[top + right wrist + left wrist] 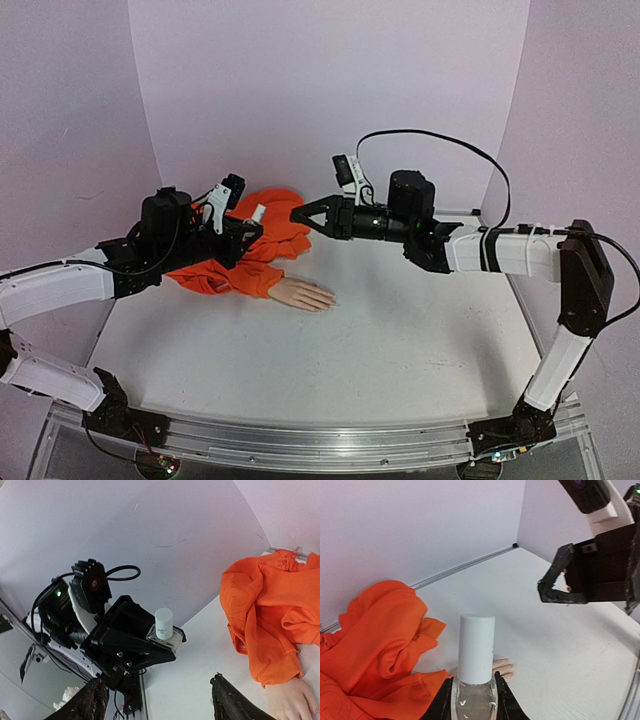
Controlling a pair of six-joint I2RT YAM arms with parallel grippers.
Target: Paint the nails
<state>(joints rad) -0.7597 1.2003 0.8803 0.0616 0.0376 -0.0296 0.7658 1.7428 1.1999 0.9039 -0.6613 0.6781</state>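
A small clear bottle [474, 700] with a tall white cap [476, 647] stands upright between the black fingers of my left gripper [474, 686], which is shut on its glass body. The top view shows this gripper [252, 222] above the orange sleeve [235, 272]. The pale mannequin hand [303, 294] lies flat on the table, fingers pointing right; its nails are too small to make out. My right gripper [300, 216] hovers just right of the bottle, pointing at it. Its fingers [230, 702] stand wide apart with nothing between them, a little short of the cap.
The orange garment [270, 605] is bunched up behind the hand, towards the back wall. Lilac walls close in the white table [400, 340] on three sides. A metal rail [300, 445] runs along the near edge.
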